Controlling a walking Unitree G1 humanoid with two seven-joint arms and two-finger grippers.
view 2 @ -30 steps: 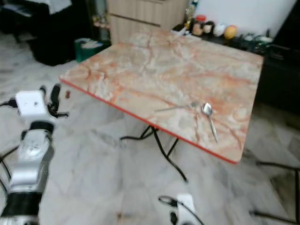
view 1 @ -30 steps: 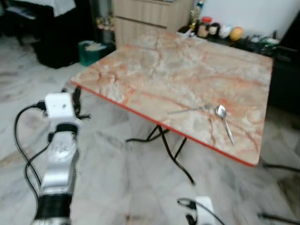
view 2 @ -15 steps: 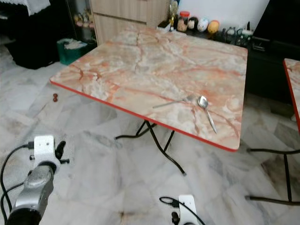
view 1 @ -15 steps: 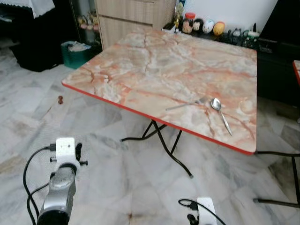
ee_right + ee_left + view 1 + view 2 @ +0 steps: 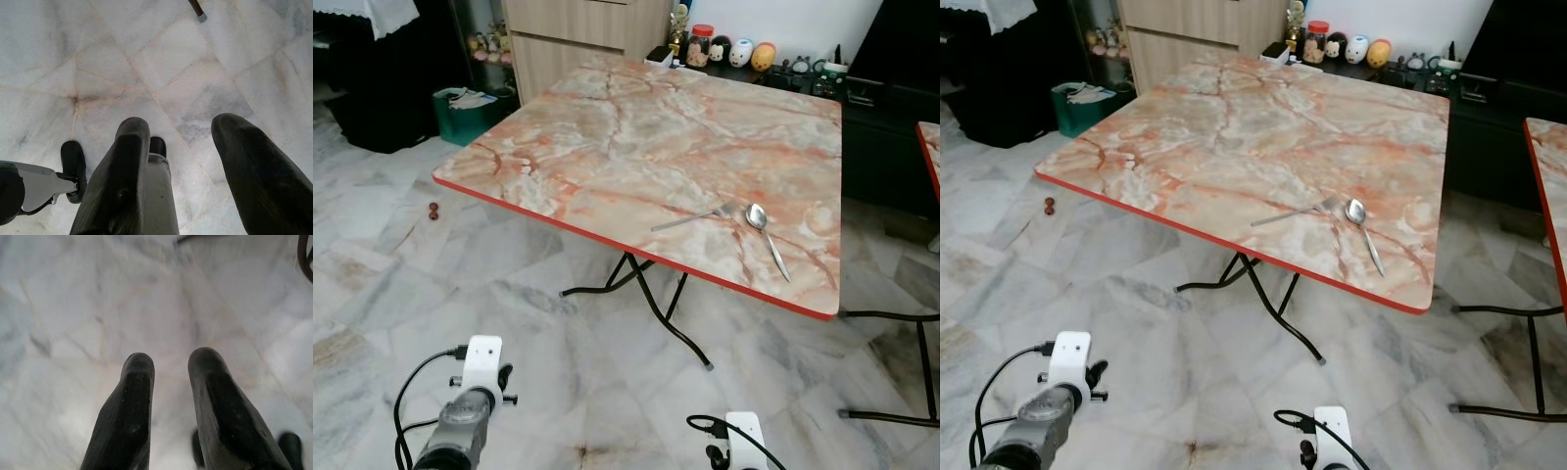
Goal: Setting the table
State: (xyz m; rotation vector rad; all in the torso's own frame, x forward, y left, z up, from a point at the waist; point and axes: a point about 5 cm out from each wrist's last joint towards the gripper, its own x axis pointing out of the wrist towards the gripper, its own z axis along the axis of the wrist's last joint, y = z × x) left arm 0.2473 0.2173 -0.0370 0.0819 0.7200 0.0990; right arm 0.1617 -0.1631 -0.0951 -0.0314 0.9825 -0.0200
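A square marble-patterned table point(image 5: 636, 127) with a red edge stands ahead of me. Near its front right corner lie a silver spoon point(image 5: 769, 240) and, touching its bowl end, a silver fork point(image 5: 695, 217). My left arm point(image 5: 475, 392) hangs low at the lower left, well short of the table. Its gripper point(image 5: 168, 362) is open over the marble floor with nothing between the fingers. My right arm point(image 5: 736, 443) hangs at the bottom of the view. Its gripper point(image 5: 188, 129) is also open above the floor and holds nothing.
A second red-edged table point(image 5: 930, 147) and its black legs point(image 5: 901, 411) stand at the right. Behind the table are a wooden cabinet point(image 5: 578, 39), a green bin point(image 5: 470, 108), jars and ornaments point(image 5: 734, 51) and a black console point(image 5: 881, 117). A small red object point(image 5: 434, 210) lies on the floor.
My left arm has dropped from beside the table's left corner to low near the floor. The camera has shifted, so the second table now shows at the right. Spoon and fork lie unmoved.
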